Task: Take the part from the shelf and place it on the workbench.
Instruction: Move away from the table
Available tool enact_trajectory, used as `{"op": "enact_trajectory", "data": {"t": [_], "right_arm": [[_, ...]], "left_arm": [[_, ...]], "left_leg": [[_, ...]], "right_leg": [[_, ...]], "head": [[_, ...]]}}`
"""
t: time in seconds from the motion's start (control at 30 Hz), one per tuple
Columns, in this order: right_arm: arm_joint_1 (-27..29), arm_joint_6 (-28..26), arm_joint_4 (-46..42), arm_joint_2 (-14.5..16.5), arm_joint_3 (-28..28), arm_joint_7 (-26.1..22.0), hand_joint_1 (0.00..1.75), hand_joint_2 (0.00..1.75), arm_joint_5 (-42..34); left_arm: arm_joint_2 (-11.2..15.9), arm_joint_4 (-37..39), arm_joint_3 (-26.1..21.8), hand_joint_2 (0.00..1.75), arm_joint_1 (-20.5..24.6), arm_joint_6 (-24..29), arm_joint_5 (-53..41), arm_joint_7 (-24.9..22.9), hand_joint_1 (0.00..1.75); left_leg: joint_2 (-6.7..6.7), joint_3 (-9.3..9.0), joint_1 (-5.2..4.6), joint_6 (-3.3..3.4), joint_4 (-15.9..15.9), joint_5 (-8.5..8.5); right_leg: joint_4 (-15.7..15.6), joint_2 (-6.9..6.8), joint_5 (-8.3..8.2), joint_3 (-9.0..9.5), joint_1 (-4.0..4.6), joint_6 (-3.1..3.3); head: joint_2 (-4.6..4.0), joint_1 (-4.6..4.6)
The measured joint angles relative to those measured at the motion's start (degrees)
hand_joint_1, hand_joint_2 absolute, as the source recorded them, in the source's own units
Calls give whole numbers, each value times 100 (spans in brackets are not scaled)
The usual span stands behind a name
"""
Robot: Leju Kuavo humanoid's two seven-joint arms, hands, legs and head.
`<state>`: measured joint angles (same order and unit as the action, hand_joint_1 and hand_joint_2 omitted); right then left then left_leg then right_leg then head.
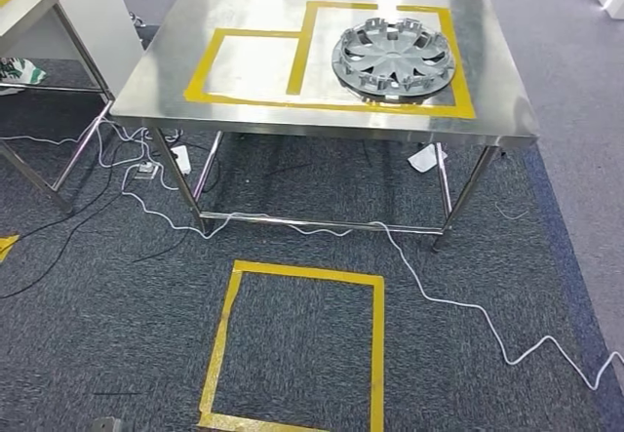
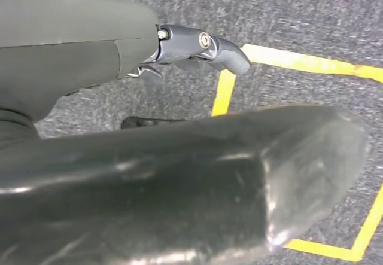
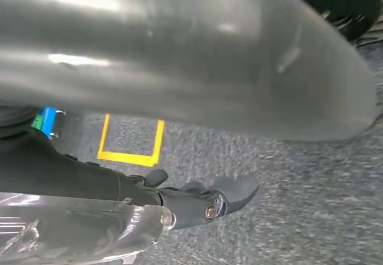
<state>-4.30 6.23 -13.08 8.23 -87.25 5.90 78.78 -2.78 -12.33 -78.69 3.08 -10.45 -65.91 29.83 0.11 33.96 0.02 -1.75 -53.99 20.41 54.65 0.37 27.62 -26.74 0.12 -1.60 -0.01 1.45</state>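
The wheel cover [image 1: 394, 57] lies flat on the workbench [image 1: 147, 81], inside its yellow outline, ahead of me. My left hand [image 2: 198, 46] and right hand [image 3: 212, 199] hang empty, fingers loose.

Grey carpet [image 1: 110, 334] underfoot, yellow tape square [image 1: 294, 349] marked on it, white cable [image 1: 442, 300] snaking beneath the steel counter [image 1: 147, 86].

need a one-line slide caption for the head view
Grey hubcap lying inside the larger yellow-taped outline on the steel workbench, with a yellow tape square on the carpet in front.
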Motion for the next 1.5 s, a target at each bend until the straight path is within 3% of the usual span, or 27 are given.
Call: {"op": "enact_trajectory", "data": {"t": [0.07, 0.13, 0.17, 0.2, 0.23, 0.27, 0.33, 0.4, 0.5, 0.57, 0.67, 0.7, 0.73, 0.77, 0.83, 0.9, 0.93, 1.0, 1.03, 1.1, 1.17, 1.2, 1.23, 1.3, 1.37, 1.43, 1.5], "right_arm": [[-9, 2, 17, 22, 0, 31, 0, 0, -2], [-12, 2, 27, 28, 0, 57, 0, 0, 5], [-10, 3, 33, 31, 0, 63, 0, 0, 7], [-8, 4, 39, 36, 0, 65, 0, 0, 8], [-9, 7, 44, 41, 0, 68, 0, 0, 10], [-10, 12, 48, 48, 1, 74, 0, 0, 12], [-12, 23, 52, 61, 2, 100, 0, 0, 17], [-17, 29, 54, 67, 3, 102, 0, 0, 17], [-8, 28, 55, 68, 4, -37, 0, 0, 1], [10, 28, 57, 67, 6, -133, 0, 0, -3], [4, 33, 67, 68, 25, -185, 0, 0, 14], [0, 40, 72, 68, 40, -194, 0, 0, 23], [-2, 49, 76, 68, 57, -209, 0, 0, 31], [-2, 60, 79, 68, 78, -233, 0, 0, 38], [-14, 86, 79, 65, 115, -283, 0, 0, 48], [-36, 110, 79, 58, 141, -308, 0, 0, 54], [-42, 119, 79, 56, 146, -309, 0, 0, 54], [-36, 130, 79, 55, 149, -308, 0, 0, 52], [-33, 132, 79, 55, 149, -306, 0, 0, 51], [-31, 130, 79, 52, 149, -300, 0, 0, 50], [-27, 132, 79, 45, 151, -286, 0, 0, 51], [-23, 138, 79, 43, 154, -281, 0, 0, 52], [-19, 149, 79, 42, 156, -279, 0, 0, 54], [-17, 180, 79, 42, 165, -279, 0, 0, 57], [-18, 200, 79, 36, 182, -279, 0, 0, 62], [-18, 201, 79, 25, 197, -279, 0, 0, 67], [-4, 197, 79, 19, 206, -279, 0, 0, 72]], "left_arm": [[17, 0, 1, 0, -24, 16, -1, -26, 0], [23, 0, 2, 0, -31, 24, -1, -41, 0], [26, 0, 2, 0, -30, 25, -1, -42, 0], [30, 0, 3, 0, -30, 26, -1, -43, 0], [33, 0, 4, 0, -30, 27, -1, -43, 0], [36, 0, 5, 0, -29, 27, -2, -43, 0], [41, 0, 11, 0, -17, 24, -5, -39, 0], [40, 0, 16, 0, -3, 18, -10, -18, 0], [38, 0, 21, 0, -24, 25, -16, 16, 0], [38, -1, 22, 0, -42, 32, -16, 30, 0], [52, -2, 22, 0, -45, 32, -16, 57, 0], [56, -2, 22, 0, -45, 31, -16, 63, 0], [57, -2, 22, 0, -45, 30, -17, 67, 0], [53, -2, 22, 0, -46, 28, -18, 68, 0], [35, -2, 22, 0, -48, 25, -25, 69, 0], [14, -2, 22, 0, -54, 25, -32, 69, 0], [8, -2, 22, 0, -57, 25, -34, 69, 0], [2, -2, 22, 0, -65, 25, -34, 69, 0], [-3, -2, 22, 0, -75, 25, -34, 69, 0], [-14, -2, 23, 0, -104, 25, -34, 65, 0], [-21, -2, 24, 0, -114, 25, -34, 61, 0], [-21, -2, 24, 0, -113, 26, -34, 56, 0], [-20, -2, 23, 0, -114, 28, -34, 50, 0], [-14, -4, 22, 0, -117, 33, -33, 30, 0], [-11, -9, 22, 0, -108, 35, -30, 18, 0], [-11, -15, 21, 0, -90, 34, -19, 17, 0], [-10, -17, 17, 0, -102, 33, -9, 18, 0]], "left_leg": [[-7, 145, 8, -52, -275, 323], [-7, 385, 14, -84, -1009, 902], [-7, 478, 15, -96, -1389, 1093], [-7, 509, 15, -102, -1660, 1171], [-7, 439, 15, -101, -1712, 1109], [-7, 257, 17, -96, -1548, 961], [-7, -315, 24, -87, -783, 707], [-16, -714, 18, -46, -140, 709], [-12, -696, 1, 81, 6, 702], [5, -616, 12, 182, 5, 617], [12, -425, 7, 249, 3, 446], [12, -344, 1, 251, 0, 382], [12, -267, -6, 249, -4, 322], [10, -192, -12, 244, -8, 264], [3, -72, -22, 220, -14, 154], [3, -7, -26, 170, -18, 46], [7, 9, -21, 140, -16, -7], [11, 34, -3, 77, -6, -86], [9, 67, 2, 45, -33, -39], [2, 202, 10, -10, -333, 368], [-1, 421, 17, -50, -1081, 975], [-1, 495, 19, -67, -1454, 1136], [-1, 513, 21, -80, -1727, 1174], [-1, 253, 35, -93, -1654, 894], [-4, -351, 64, -113, -929, 727], [-17, -818, 71, -63, -227, 869], [-21, -868, 46, 52, -34, 923]], "right_leg": [[-3, -17, -111, -103, -15, 103], [5, -29, -226, -237, -15, 144], [11, -34, -279, -311, -11, 143], [20, -39, -337, -396, -8, 141], [33, -42, -389, -477, -7, 134], [51, -44, -440, -559, -8, 124], [101, -45, -518, -688, 0, 90], [145, -48, -594, -776, 21, 41], [157, -46, -691, -851, 19, -39], [360, -38, -441, -944, 7, -101], [1467, -36, 371, -1239, -7, -167], [1782, -36, 492, -1269, -9, -172], [1880, -35, 463, -1195, -8, -165], [1769, -35, 336, -1016, -6, -147], [1011, -34, 85, -404, 8, -83], [188, -31, 103, 139, 34, -37], [-28, -27, 148, 256, 50, -24], [-76, -24, 99, 207, 58, 16], [-74, -32, 50, 159, 49, 59], [-81, -48, -87, 20, 23, 141], [-64, -56, -232, -154, 26, 166], [-46, -60, -305, -253, 25, 161], [-21, -63, -376, -359, 24, 154], [51, -67, -502, -590, 15, 132], [148, -62, -604, -792, 17, 86], [228, -60, -700, -917, 38, 27], [233, -63, -817, -975, 35, -27]], "head": [[1, -29], [1, -63], [1, -71], [1, -76], [1, -79], [1, -84], [1, -93], [1, -102], [1, -104], [1, -82], [1, -33], [1, -27], [1, -25], [1, -22], [1, -16], [1, -22], [1, -19], [1, -14], [1, -9], [1, -39], [1, -75], [1, -81], [1, -86], [1, -91], [1, -103], [2, -109], [1, -101]]}}
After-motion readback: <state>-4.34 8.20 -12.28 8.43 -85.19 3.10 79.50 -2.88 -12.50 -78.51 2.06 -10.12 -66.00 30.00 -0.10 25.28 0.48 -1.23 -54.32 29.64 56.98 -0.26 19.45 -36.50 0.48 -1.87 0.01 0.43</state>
